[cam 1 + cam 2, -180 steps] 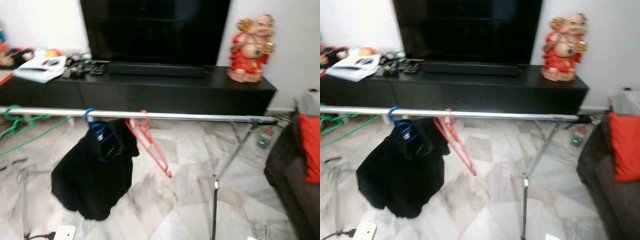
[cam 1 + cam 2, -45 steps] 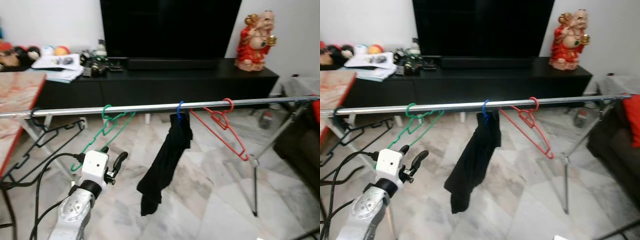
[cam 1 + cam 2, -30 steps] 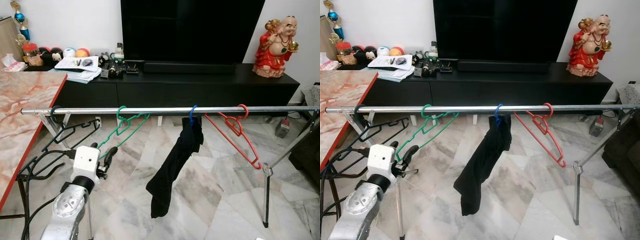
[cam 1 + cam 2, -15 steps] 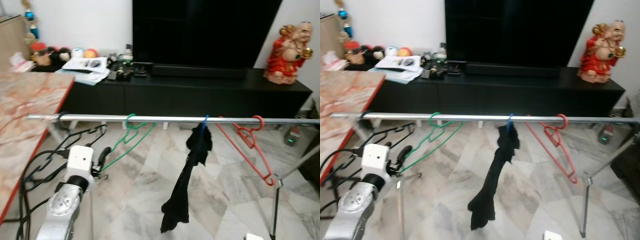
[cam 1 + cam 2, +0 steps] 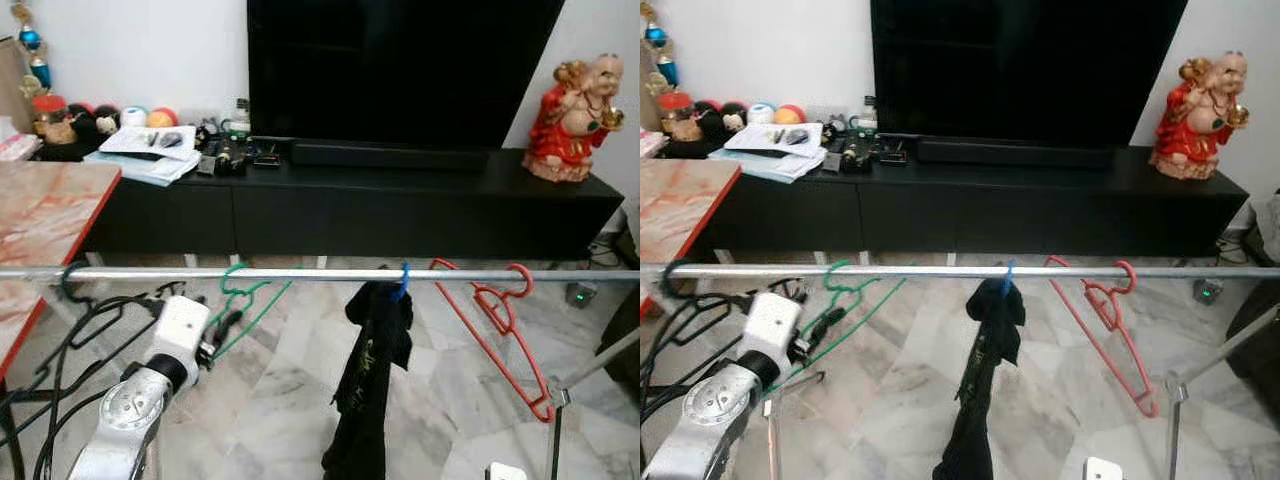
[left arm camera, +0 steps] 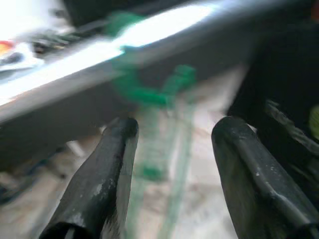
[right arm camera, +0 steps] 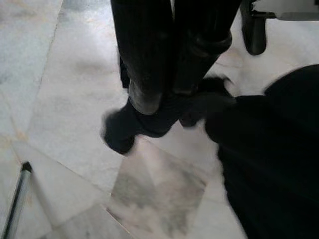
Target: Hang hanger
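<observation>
A big black television [image 5: 400,70] fills the wall ahead, above a long black cabinet [image 5: 350,200] that carries papers and odds and ends at its left end and a red figurine [image 5: 577,118] at its right. A marble-topped table [image 5: 40,215] with a red edge juts in from the left. In front of all this a silver rail [image 5: 300,274] runs straight across the room over the pale marble floor [image 5: 290,400].

On the rail, from left to right, hang a black hanger [image 5: 90,310], a green hanger [image 5: 245,295], a blue hanger [image 5: 402,282] carrying a dark garment [image 5: 370,370] that droops well down, and a red hanger [image 5: 490,320] tilted away to the right.

The left hand [image 5: 222,328] is raised on its silver arm just below the rail, beside the lower part of the green hanger. From its wrist, the two black fingers [image 6: 109,169] stand apart with the blurred green hanger between and beyond them, not clamped.

The right hand [image 7: 172,74] points down at the floor beside something dark, its fingers pressed close together and holding the lower edge of the dark garment.
</observation>
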